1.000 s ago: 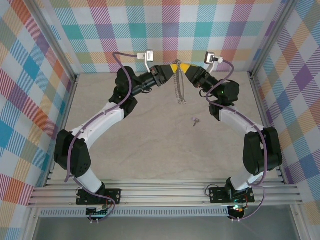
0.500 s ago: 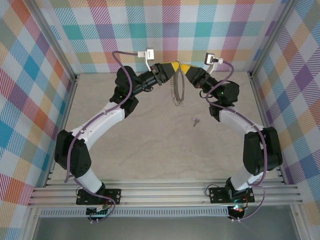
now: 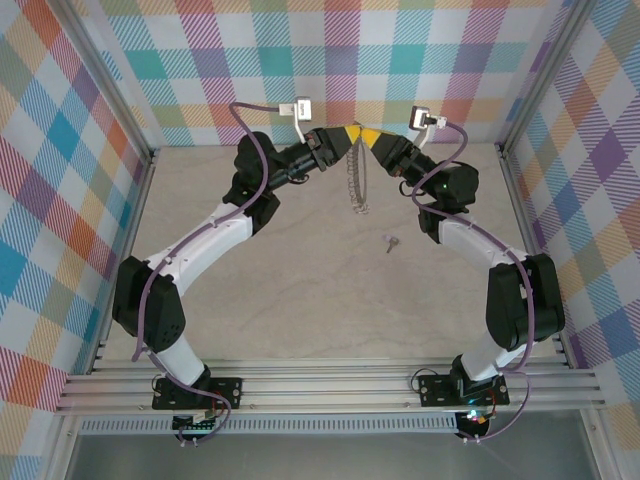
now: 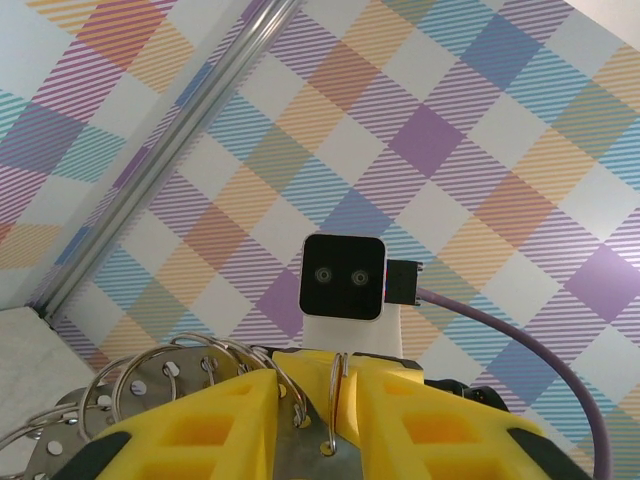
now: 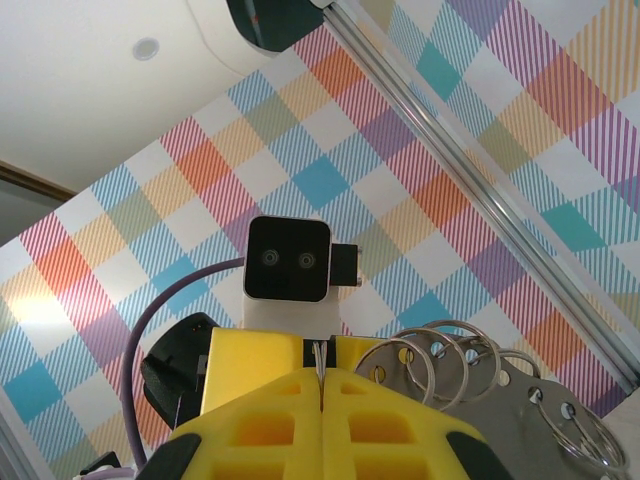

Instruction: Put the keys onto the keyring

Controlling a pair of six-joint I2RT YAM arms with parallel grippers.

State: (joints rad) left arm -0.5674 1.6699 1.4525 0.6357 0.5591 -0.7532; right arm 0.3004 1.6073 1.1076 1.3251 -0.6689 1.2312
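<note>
A: Keyring [image 3: 355,180]?
B: Dangling at far centre between both pincers, close before the plaid back wall [image 3: 350,60]. Right gripper [image 3: 370,137] is clamped tight on its top wire. Left gripper [image 3: 345,135] has its fingers slightly parted round a wire loop; can't tell if it pinches.
A: Key [image 3: 391,241]?
B: Flat on the table [image 3: 300,300], near the ring's lower end, apart from it, just beside the right arm.
A: Room?
B: Bare tabletop between the arms. Aluminium side rail [image 3: 515,190] hems the right.
</note>
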